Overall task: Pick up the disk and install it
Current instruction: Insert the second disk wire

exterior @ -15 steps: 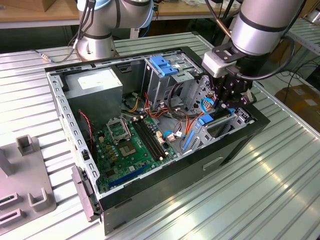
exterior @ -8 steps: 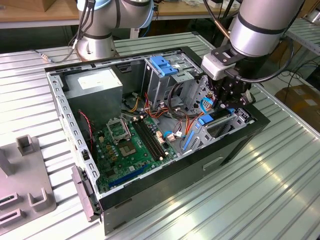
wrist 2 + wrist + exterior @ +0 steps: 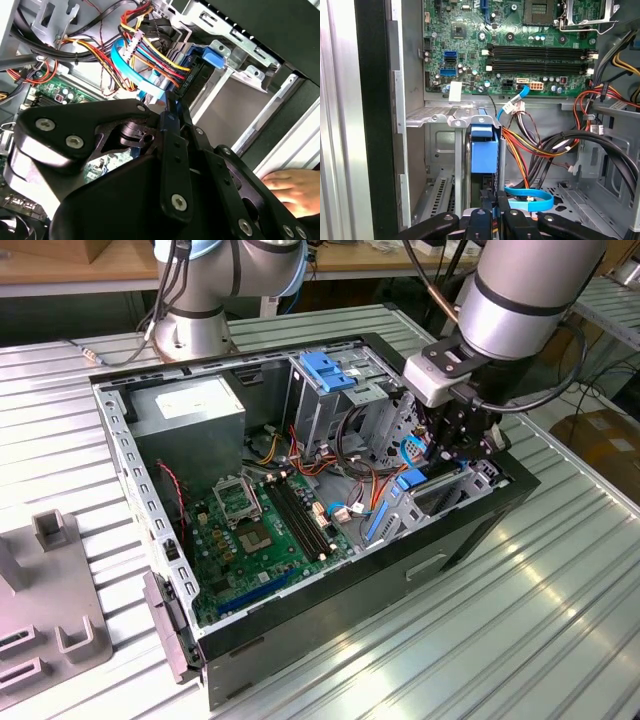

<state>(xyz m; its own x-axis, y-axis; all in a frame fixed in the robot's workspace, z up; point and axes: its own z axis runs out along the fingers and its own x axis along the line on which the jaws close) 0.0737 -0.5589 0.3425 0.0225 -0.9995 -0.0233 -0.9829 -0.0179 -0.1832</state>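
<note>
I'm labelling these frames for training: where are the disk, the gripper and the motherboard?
disk [image 3: 484, 156]: first wrist view, its blue plastic end.
gripper [image 3: 491, 212]: first wrist view, its black tip.
motherboard [image 3: 465, 55]: first wrist view, bare green board.

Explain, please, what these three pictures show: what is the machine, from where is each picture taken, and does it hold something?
A robot arm works over an open computer case lying on a metal table. The exterior view comes from a camera off the arm; both wrist views come from cameras riding on the arm, looking past its tool into the case. Inside are a green motherboard and cables. The tool is over a metal bay where the disk, seen by its blue plastic edge, stands. Whether the tool grips it, I cannot tell. In the second wrist view a person's hand rests by the case.
</note>
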